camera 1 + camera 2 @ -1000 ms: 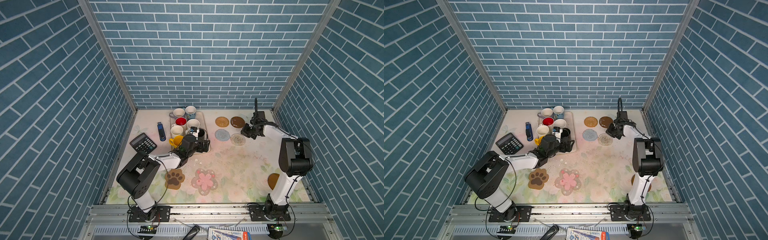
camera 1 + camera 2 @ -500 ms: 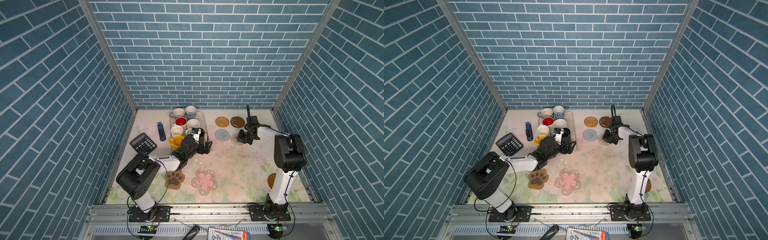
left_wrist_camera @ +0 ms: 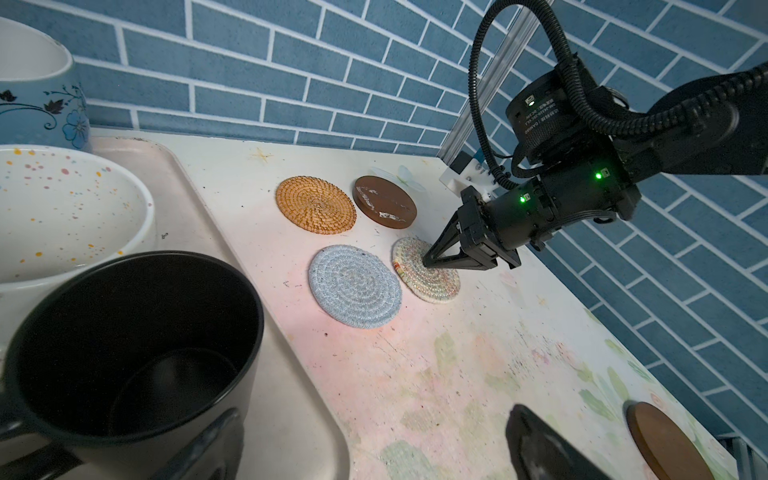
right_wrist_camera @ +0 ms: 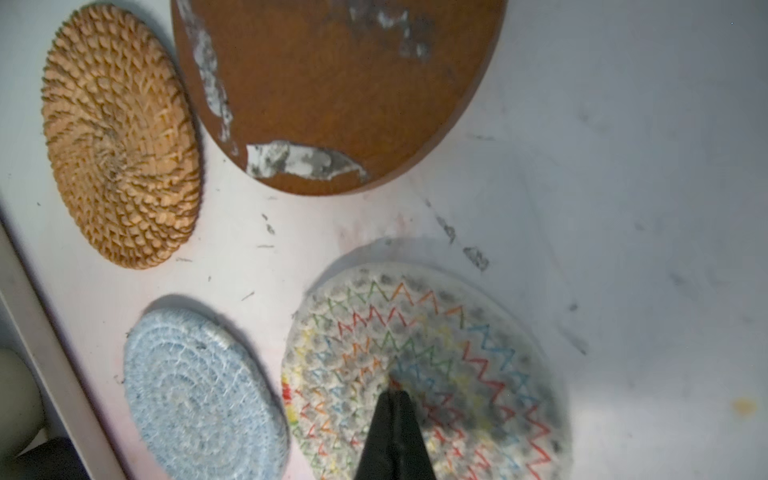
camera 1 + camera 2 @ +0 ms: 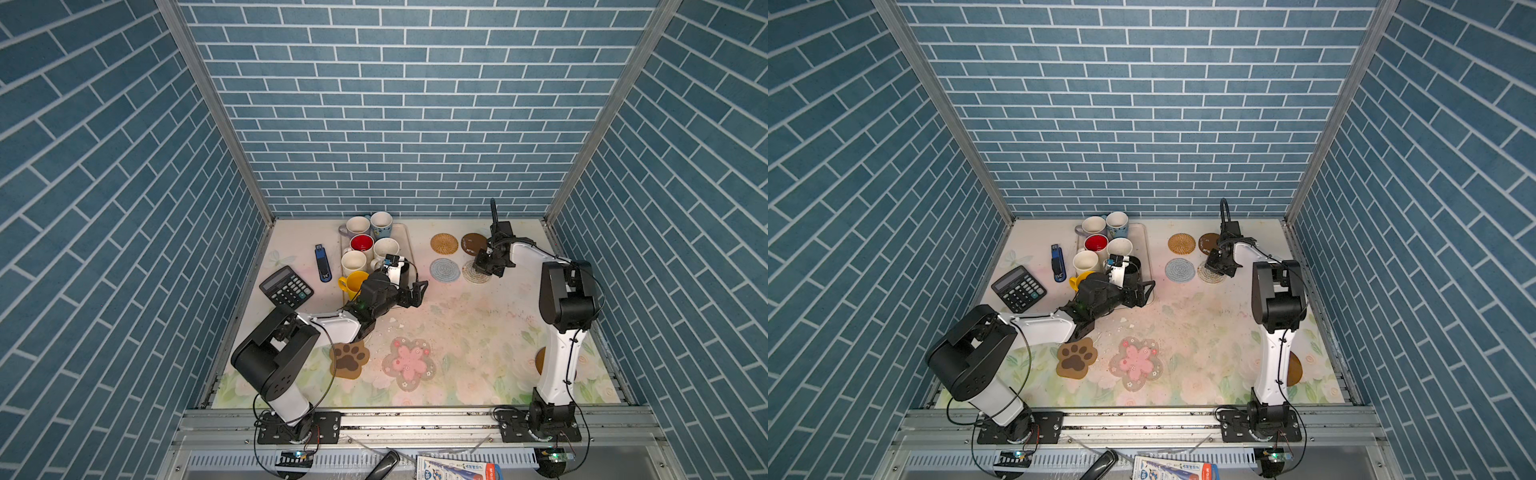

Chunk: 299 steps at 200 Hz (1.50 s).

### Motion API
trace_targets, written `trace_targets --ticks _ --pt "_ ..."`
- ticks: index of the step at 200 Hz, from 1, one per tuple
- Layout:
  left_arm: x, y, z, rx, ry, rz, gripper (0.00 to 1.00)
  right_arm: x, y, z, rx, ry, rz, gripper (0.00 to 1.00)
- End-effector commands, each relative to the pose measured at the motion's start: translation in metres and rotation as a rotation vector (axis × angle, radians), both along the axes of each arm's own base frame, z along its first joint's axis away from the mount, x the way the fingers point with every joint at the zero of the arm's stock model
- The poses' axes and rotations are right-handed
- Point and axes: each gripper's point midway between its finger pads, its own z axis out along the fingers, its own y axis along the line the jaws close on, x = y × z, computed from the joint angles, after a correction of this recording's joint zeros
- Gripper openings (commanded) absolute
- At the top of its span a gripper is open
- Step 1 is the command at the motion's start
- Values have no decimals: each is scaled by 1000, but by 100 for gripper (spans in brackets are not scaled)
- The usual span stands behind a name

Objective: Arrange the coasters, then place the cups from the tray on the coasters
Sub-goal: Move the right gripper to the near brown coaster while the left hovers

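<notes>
At the worktop's [image 5: 478, 332] back edge the tray [image 3: 195, 195] holds the seven cups [image 5: 361, 243]. The calculator [image 5: 286, 287] lies by the left edge. Left fingers [image 3: 536, 440] stand wide apart beside the black cup [image 3: 124, 332] at the tray's near right corner. Right fingers [image 4: 392, 432], closed, press the whitish coaster [image 4: 436, 332], just beside the blue coaster [image 3: 353, 286].

A black calculator [image 5: 286, 287] lies on the flowered tabletop [image 5: 478, 332], just left of a blue stapler [image 5: 322, 262]. Blue brick-pattern walls [image 5: 395, 104] enclose three sides.
</notes>
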Motion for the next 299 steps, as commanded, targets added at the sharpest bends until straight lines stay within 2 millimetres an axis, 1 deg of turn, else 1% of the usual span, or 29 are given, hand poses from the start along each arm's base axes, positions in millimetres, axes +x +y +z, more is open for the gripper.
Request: trace_targets --ticks 1,17,37,61,73,93,105,114,124,129,135,164,172,195,198,203,212,216,219,221,249,266,299 --pt "-4 -3 8 -5 -32 -21 99 -4 -12 -17 -55 52 13 0" --pt "-5 -4 11 -9 -35 -24 99 -3 -8 -9 -40 31 24 0" --pt "-9 -8 17 -9 -34 -33 99 -7 -5 4 -34 0 37 0" --pt "-14 -14 29 15 -38 -42 99 -15 -7 29 -37 -41 45 1" --pt "-16 -17 37 22 -44 -46 99 -21 -9 43 -44 -61 43 9" --pt "-19 -21 44 41 -29 -49 99 -38 -15 67 -60 -82 34 23" --pt "-21 -25 45 54 -13 -58 99 -53 -21 76 -77 -82 26 34" --pt "-22 -29 45 61 4 -70 99 -65 -26 79 -93 -79 24 43" --pt "-26 -34 43 67 27 -88 99 -80 -33 83 -112 -69 15 51" --pt "-28 -36 42 65 34 -94 99 -88 -35 85 -114 -65 13 53" --pt "-30 -38 42 61 40 -101 99 -97 -44 85 -141 -51 -5 56" --pt "-41 -47 41 51 55 -128 99 -141 -67 93 -124 -8 -87 63" --pt "-43 -50 42 51 60 -136 99 -151 -73 95 -120 1 -115 65" --pt "-50 -59 41 47 72 -161 99 -182 -95 86 -120 60 -219 71" --pt "-51 -60 40 47 73 -163 99 -186 -98 84 -123 67 -235 74" --pt "-52 -62 41 44 73 -168 99 -192 -104 81 -131 76 -264 81" --pt "-54 -65 39 44 77 -177 99 -204 -116 74 -150 97 -322 90" --pt "-56 -66 39 42 80 -183 99 -209 -122 71 -159 106 -350 93" --pt "-56 -67 39 40 81 -186 99 -212 -126 69 -165 115 -373 97" --pt "-57 -68 39 39 81 -188 99 -215 -129 67 -170 120 -388 99" --pt "-66 -76 40 25 81 -226 99 -249 -166 54 -229 151 -590 99" --pt "-70 -80 38 27 86 -237 99 -266 -178 48 -200 155 -697 99" --pt "-74 -85 34 23 106 -259 99 -283 -195 40 -111 145 -861 99"
